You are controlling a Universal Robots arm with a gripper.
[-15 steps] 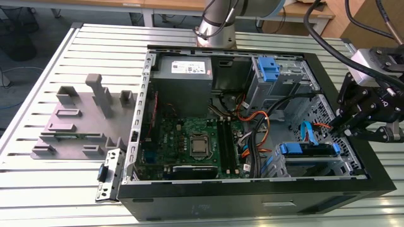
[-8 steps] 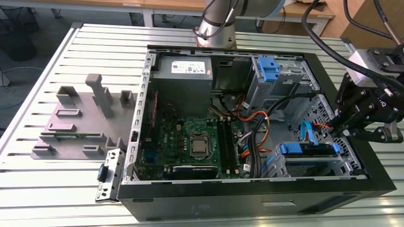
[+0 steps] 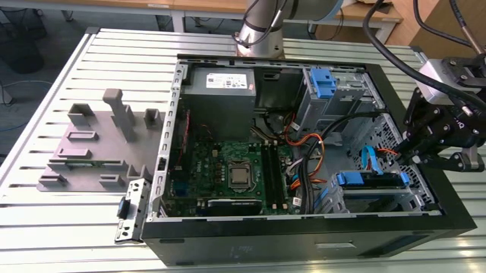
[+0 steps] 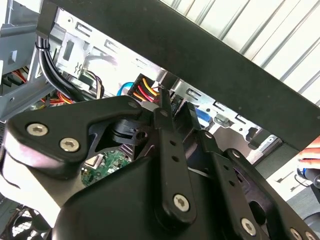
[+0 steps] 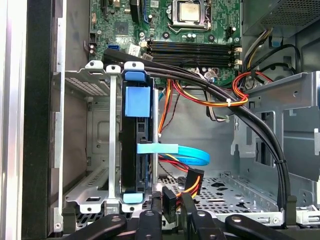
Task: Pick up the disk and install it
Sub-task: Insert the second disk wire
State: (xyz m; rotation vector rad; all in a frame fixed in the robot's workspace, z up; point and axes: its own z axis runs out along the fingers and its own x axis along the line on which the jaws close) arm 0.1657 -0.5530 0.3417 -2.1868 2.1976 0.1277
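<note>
Disk: the disk (image 5: 134,150) is seen on edge in the first wrist view, slid into the drive cage (image 5: 75,150) with its blue carrier rails at both ends; it is judged to be seated, since no part of it stands out past the cage front.
Disk's place: in the exterior view it is found in the lower bay, at the case corner nearest the exterior view's right, close to the front edge of the computer case (image 3: 304,242).
Data cable: a flat blue cable (image 5: 185,152) is run across the disk's side, presumably kept short so that it reaches the drive's rear.
Power connector: a black plug (image 5: 168,199) on red, yellow and orange wires (image 5: 194,181) is held just beside the disk's lower end, probably so that it can be lined up with the drive's socket.
Gripper: the gripper (image 5: 169,207) is hung over the case's right-hand wall, just above the cage; its fingers are drawn together on the black plug, as far as both wrist views let it be judged.
Motherboard: the motherboard (image 3: 227,165) is laid flat on the case floor, well apart from the gripper.
Table: the case is laid on its side on the slatted table (image 3: 61,239), open side up so that the bays can be reached from above.
Fixture: a grey moulded fixture (image 3: 99,153) is set near the table's edge at the exterior view's left.
</note>
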